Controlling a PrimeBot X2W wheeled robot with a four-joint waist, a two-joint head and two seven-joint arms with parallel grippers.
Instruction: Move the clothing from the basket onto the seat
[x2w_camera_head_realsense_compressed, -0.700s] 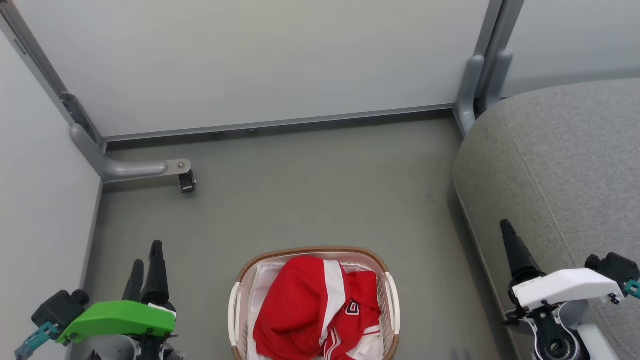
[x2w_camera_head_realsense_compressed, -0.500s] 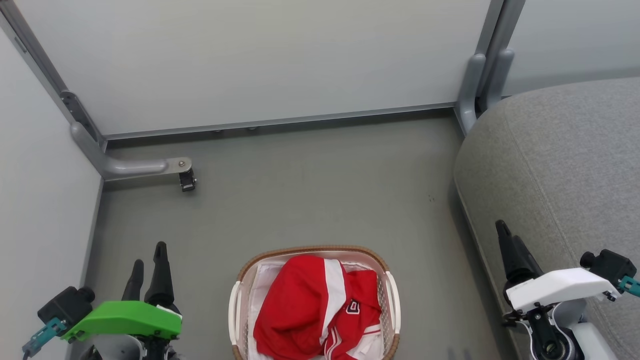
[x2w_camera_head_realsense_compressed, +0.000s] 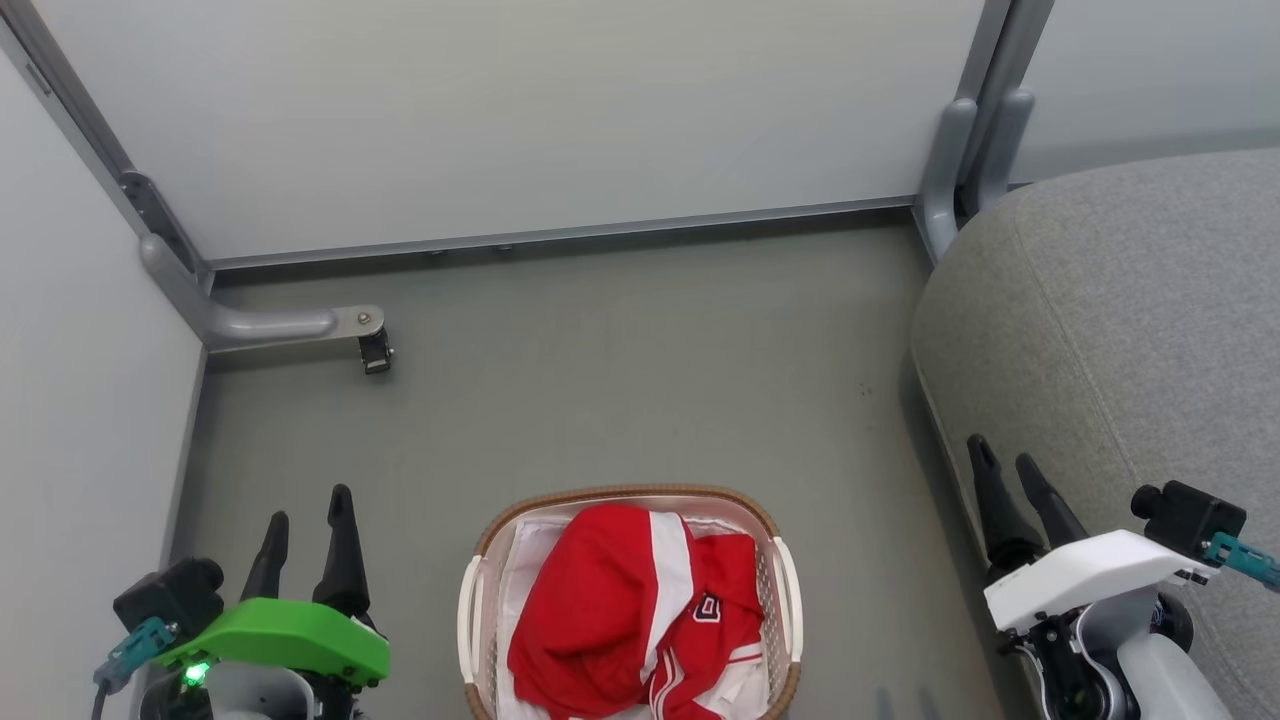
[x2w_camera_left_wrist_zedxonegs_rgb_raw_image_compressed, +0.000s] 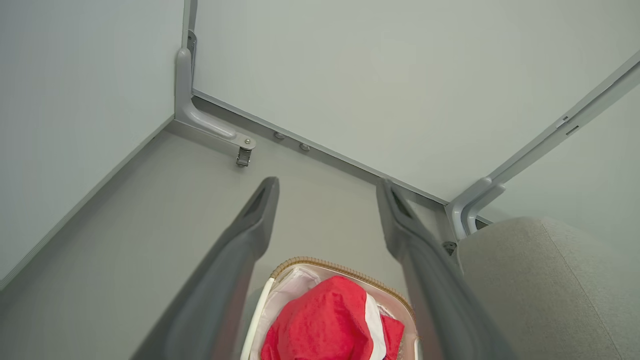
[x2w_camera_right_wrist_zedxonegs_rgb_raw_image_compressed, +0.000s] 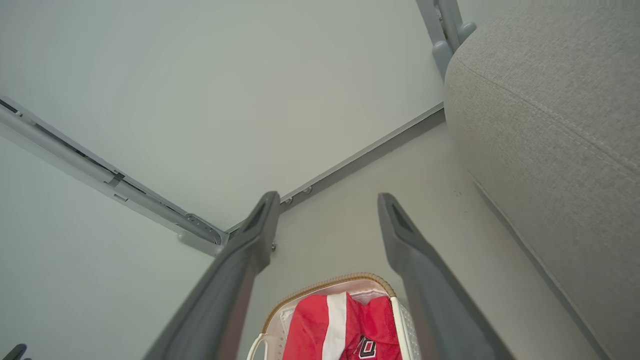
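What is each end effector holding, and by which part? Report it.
Nothing is held. The left end effector and the right end effector are both open and empty, apart from the clothing, which lies in the basket.

You've got a plain grey-green floor, boxed in by pale partition panels on the far and left sides. The white laundry basket with the brown woven rim sits right on it, bottom middle of the head view, well apart from the panels. On the right the big grey sofa seat stands near the basket, not touching. In the far left corner a grey partition foot reaches over the floor, with a small dark caster under its tip. There are tiny dark specks by the sofa edge.
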